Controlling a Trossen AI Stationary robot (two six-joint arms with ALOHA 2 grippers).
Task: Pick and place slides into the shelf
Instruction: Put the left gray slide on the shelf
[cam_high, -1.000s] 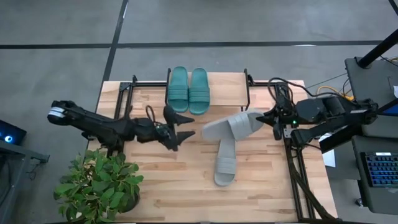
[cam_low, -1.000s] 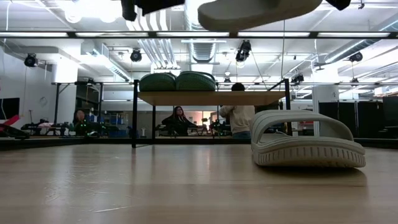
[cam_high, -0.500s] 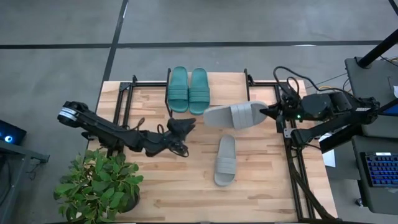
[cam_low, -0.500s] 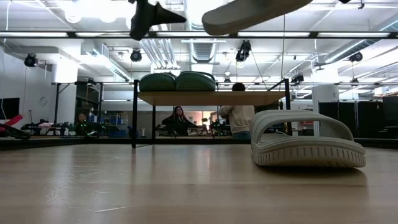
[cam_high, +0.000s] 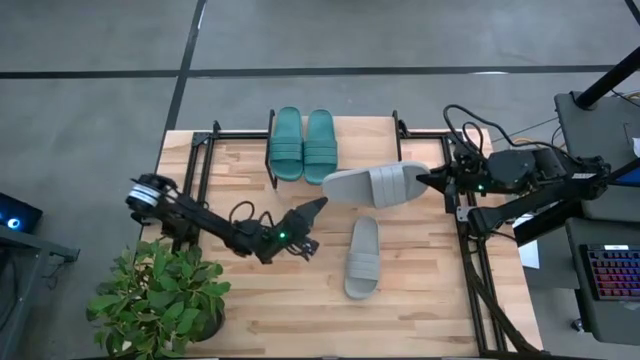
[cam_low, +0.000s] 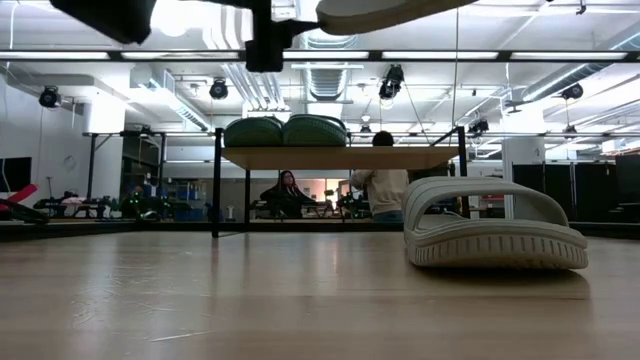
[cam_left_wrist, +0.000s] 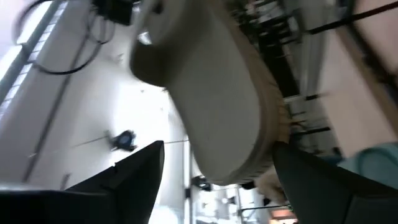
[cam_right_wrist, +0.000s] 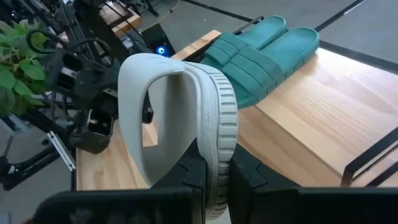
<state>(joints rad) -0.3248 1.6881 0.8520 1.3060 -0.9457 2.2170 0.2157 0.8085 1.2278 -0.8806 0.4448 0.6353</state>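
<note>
high view: wooden table (cam_high: 250, 310). the shelf (cam_high: 360, 140) stands at the table's far edge, its plank top carrying two teal slides (cam_high: 302, 145) side by side on its left part. right gripper (cam_high: 428, 181), fingers pinched tight on one end of a grey slide (cam_high: 372, 186), holds it raised and crosswise at the shelf's front edge, just right of the teal pair. a second grey slide (cam_high: 362, 257) lies flat on the table in front of the shelf, strap up. left gripper (cam_high: 316, 208), fingers spread wide and holding nothing, sits near the raised slide's free end. potted plant (cam_high: 158, 300) at the table's near left corner.

low view: shelf (cam_low: 340, 157) in the middle distance, teal slides (cam_low: 285, 131) on top. resting grey slide (cam_low: 495, 238) on the table at right. underside of the lifted grey slide (cam_low: 385, 12) at the top edge. people show in the room behind.

left wrist view: footbed of the lifted grey slide (cam_left_wrist: 214, 106), between the left gripper's spread fingers (cam_left_wrist: 134, 171), not touching them.

right wrist view: lifted grey slide (cam_right_wrist: 186, 118) clamped on edge between the right gripper's fingers (cam_right_wrist: 245, 180); teal slides (cam_right_wrist: 264, 53) on the shelf (cam_right_wrist: 323, 124) beyond.
</note>
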